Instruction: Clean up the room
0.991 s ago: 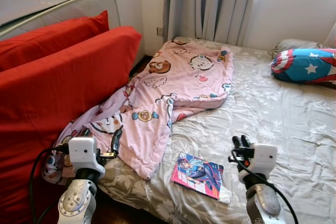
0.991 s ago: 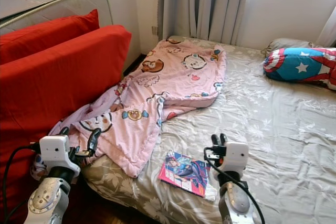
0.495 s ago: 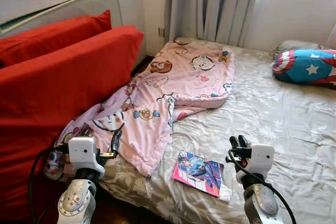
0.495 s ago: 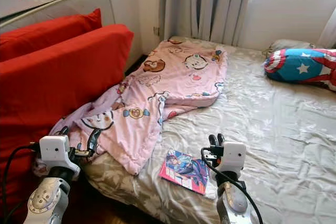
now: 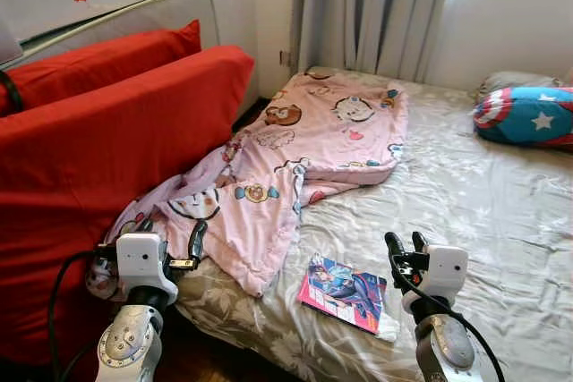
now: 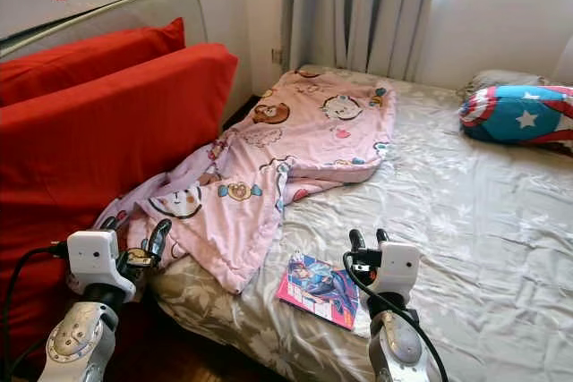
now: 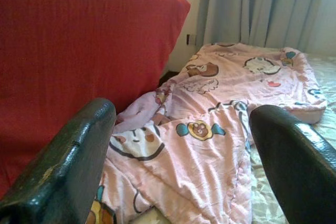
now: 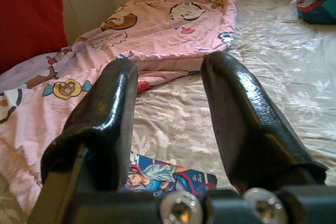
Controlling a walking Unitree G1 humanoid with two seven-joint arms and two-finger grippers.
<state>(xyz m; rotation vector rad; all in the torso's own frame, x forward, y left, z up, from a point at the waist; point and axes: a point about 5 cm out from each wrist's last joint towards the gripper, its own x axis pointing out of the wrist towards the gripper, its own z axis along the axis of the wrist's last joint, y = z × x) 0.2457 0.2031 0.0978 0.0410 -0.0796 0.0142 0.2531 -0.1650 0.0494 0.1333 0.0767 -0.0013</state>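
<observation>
Our left gripper [image 5: 170, 241] gapes wide and empty by the blanket [image 5: 295, 158]; our right gripper [image 5: 405, 244], shut before, now stands parted above the book [image 5: 345, 292].

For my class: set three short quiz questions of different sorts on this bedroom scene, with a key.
1. True or false: the pink blanket covers the comic book.
2. The star-patterned pillow lies: A) by the window, B) on the red cushion, C) on the floor.
3. Fill in: both the left end effector and right end effector have fingers that are ____.

Key: 1 false; 2 A; 3 open.
</observation>
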